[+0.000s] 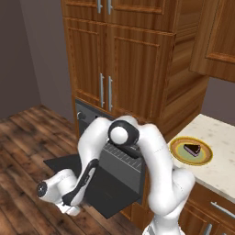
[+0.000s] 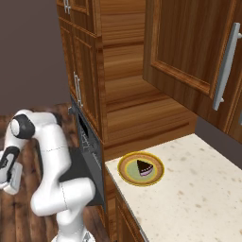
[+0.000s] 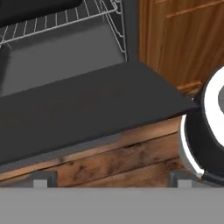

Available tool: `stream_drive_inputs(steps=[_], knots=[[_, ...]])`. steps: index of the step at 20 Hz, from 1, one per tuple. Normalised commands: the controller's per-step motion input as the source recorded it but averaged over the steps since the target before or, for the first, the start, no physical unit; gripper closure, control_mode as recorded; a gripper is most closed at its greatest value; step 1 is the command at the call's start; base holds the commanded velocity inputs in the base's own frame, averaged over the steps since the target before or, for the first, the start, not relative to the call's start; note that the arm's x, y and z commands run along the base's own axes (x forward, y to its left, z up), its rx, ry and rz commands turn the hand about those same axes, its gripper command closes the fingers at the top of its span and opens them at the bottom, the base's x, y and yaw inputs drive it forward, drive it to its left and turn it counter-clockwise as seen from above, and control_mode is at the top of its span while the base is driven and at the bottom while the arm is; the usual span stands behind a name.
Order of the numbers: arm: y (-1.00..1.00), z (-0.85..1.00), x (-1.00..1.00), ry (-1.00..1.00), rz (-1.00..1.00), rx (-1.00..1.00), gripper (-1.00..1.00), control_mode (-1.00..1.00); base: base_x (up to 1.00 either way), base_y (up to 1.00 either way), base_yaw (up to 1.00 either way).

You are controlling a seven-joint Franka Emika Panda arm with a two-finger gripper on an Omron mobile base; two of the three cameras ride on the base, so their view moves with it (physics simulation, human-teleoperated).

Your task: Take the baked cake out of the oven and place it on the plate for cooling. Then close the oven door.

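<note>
The baked cake [image 1: 193, 149] [image 2: 144, 168], a small dark wedge, lies on the plate [image 1: 180, 153] [image 2: 126, 171], which has a yellow rim and stands on the pale counter [image 1: 220, 137] right of the oven [image 1: 87, 114] [image 2: 84, 134]. The oven door [image 1: 108, 190] [image 3: 87, 109] hangs open, folded down and roughly level. My gripper [image 3: 111, 181] [image 1: 72, 210] is open and holds nothing. It sits low, just outside the door's front edge, facing the oven. The wire rack [image 3: 57, 22] shows inside the cavity.
Tall wooden cabinet doors [image 1: 119, 69] rise above the oven, and an upper cabinet [image 2: 189, 52] hangs over the counter. Wood floor [image 1: 23, 147] lies under and left of the open door. Base cabinets [image 1: 206, 211] sit beneath the counter.
</note>
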Motion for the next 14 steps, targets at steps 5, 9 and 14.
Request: stream_drive_inputs(steps=[5,9,14], knots=[[0.33,-0.83,0.38,0.03,0.09,-0.48,-1.00,-1.00,0.00,0.00,0.00],[0.31,-0.65,0.26,0.00,0.08,-0.46,-1.00,-1.00,0.00,0.00,0.00],[0.15,-0.66,0.33,0.00,0.02,-0.40,-1.00,-1.00,0.00,0.00,0.00]])
